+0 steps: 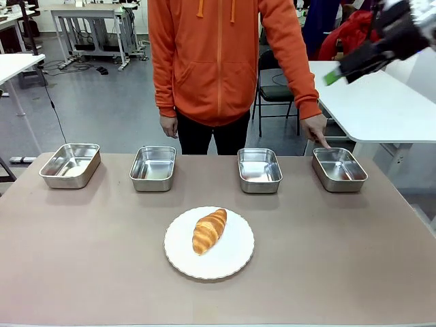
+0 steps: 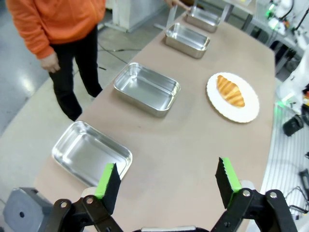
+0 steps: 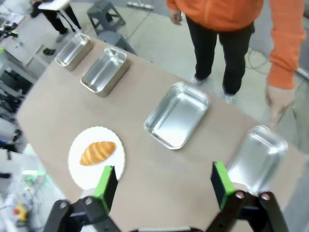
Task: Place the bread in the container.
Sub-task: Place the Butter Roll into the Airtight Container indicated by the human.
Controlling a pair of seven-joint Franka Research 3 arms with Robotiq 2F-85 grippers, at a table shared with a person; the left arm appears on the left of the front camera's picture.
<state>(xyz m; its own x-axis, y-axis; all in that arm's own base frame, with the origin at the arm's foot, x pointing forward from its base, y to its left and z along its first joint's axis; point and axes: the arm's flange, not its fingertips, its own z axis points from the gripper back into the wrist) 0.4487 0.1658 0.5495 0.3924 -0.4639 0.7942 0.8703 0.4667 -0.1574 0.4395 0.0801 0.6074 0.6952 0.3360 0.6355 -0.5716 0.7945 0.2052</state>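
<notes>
The bread [image 1: 209,231] is a golden-brown croissant lying on a round white plate [image 1: 235,262] at the table's near middle; the wrist views show the bread [image 2: 230,90] [image 3: 98,152] too. Several steel trays stand in a row behind it. The person's hand [image 1: 315,129] points a finger at the rim of the far-right container [image 1: 339,169], also in the right wrist view [image 3: 258,157]. My right gripper [image 1: 340,71] hangs high at the upper right, and its own view shows the right gripper [image 3: 162,167] open and empty. My left gripper [image 2: 166,164] is open and empty above the table's left end.
The other trays [image 1: 70,165] [image 1: 153,168] [image 1: 259,170] are empty. The person in an orange hoodie [image 1: 218,54] stands at the far edge. A white table [image 1: 381,109] and a chair stand behind on the right. Bare brown tabletop [image 1: 88,252] surrounds the plate.
</notes>
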